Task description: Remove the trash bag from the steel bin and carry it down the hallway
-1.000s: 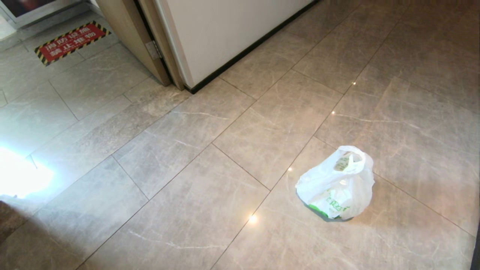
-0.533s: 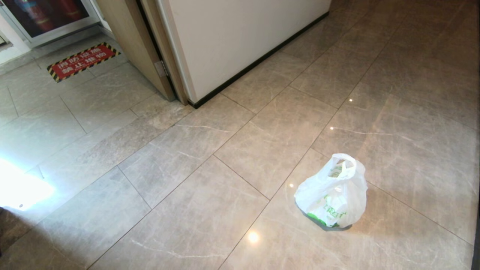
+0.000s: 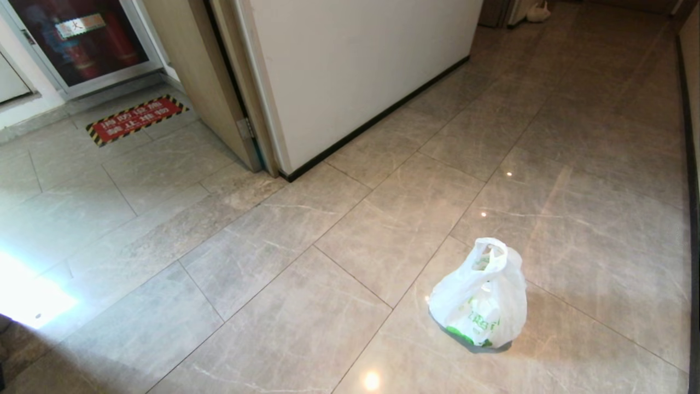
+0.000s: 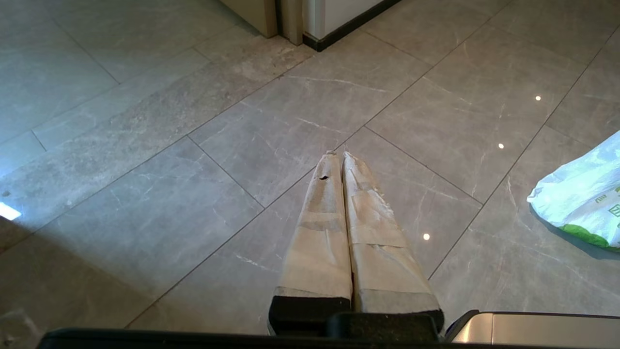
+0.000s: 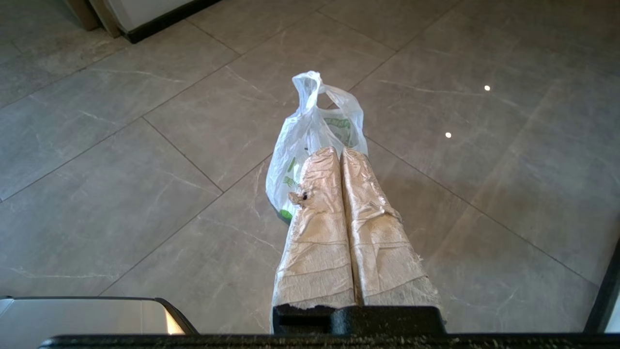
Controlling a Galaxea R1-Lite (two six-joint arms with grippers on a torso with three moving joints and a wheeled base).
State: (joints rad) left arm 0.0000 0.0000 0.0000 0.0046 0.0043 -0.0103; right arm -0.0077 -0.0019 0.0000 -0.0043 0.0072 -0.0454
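The trash bag (image 3: pixel 478 306), white thin plastic with green print near its bottom and upright handles, sits alone on the glossy tiled hallway floor (image 3: pixel 574 164). Neither arm shows in the head view. In the right wrist view my right gripper (image 5: pixel 337 150) is shut and empty, held above the floor, with the trash bag (image 5: pixel 310 131) just beyond its tips and partly hidden behind them. My left gripper (image 4: pixel 339 154) is also shut and empty over bare tiles, with the trash bag (image 4: pixel 581 203) off to one side. The steel bin is out of view.
A white wall (image 3: pixel 355 71) with a black baseboard ends at a wooden door frame (image 3: pixel 219 82) on the left. Past it lie a red floor sign (image 3: pixel 136 119) and a glass-fronted cabinet (image 3: pixel 82 38). The corridor runs on to the far right.
The whole head view has tilted upward, showing more of the wall, the cabinet and the far corridor. The bag stays where it was on the floor, and neither gripper has taken hold of anything.
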